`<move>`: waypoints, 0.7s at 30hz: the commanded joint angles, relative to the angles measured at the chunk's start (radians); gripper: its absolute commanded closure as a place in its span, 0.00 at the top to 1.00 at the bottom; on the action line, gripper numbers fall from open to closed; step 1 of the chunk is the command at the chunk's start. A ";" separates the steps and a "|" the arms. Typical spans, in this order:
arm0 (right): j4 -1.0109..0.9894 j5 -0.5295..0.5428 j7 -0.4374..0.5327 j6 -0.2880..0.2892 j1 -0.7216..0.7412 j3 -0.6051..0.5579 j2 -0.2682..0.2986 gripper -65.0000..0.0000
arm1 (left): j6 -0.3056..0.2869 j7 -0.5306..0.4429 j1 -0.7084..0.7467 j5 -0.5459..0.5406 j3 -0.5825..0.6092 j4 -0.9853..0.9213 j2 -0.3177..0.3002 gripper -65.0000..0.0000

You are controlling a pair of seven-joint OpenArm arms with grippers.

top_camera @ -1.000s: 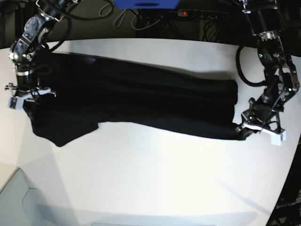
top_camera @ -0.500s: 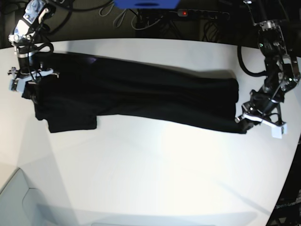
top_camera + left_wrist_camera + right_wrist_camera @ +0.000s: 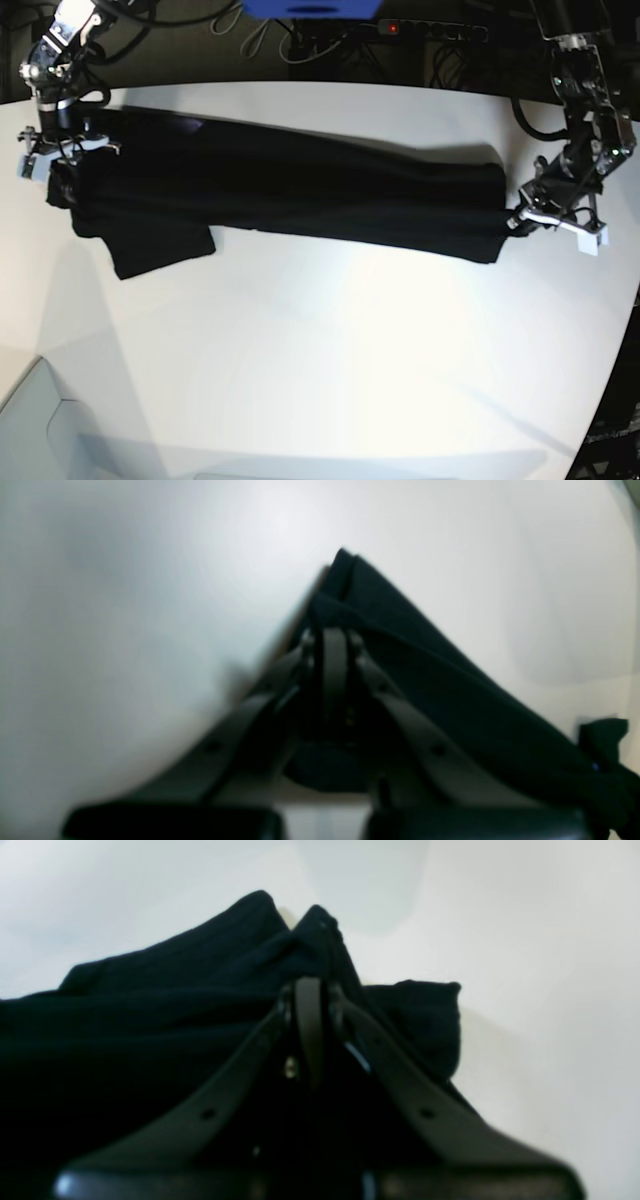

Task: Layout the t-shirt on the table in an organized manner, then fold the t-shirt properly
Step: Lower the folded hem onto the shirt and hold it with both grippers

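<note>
Left of base view: right gripper is clamped shut on the shoulder end of the shirt; right wrist view confirms it, jaws together with a pinch of black cloth bunched at the tips; compared with a second ago this gripper has moved back toward the table's far edge, taking the cloth with it; the sleeve that was sagging in a loose lobe now hangs as a squarer flap just below the body.

Middle: shirt sits on the far half of the table, stretched into a long dark band running across the view; it looks folded lengthwise already, though layers are too dark to count; the band reads tauter and straighter than a second ago, fewer slack curves along the near edge.

Right of base view: left gripper is closed on the hem corner; wrist view shows jaws together on a folded edge of cloth; this end has also moved back, so the hem now sits higher in view.

My read: both arms are carrying the held edge back over the shirt; layout phase nearly done; next fold needs the sleeve tucked in first, else it folds crooked.
</note>
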 commanded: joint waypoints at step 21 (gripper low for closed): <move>0.176 0.040 0.030 0.003 -0.059 0.000 -0.061 0.00 | 0.007 -0.029 -0.074 -0.011 0.109 -0.182 -0.017 0.00</move>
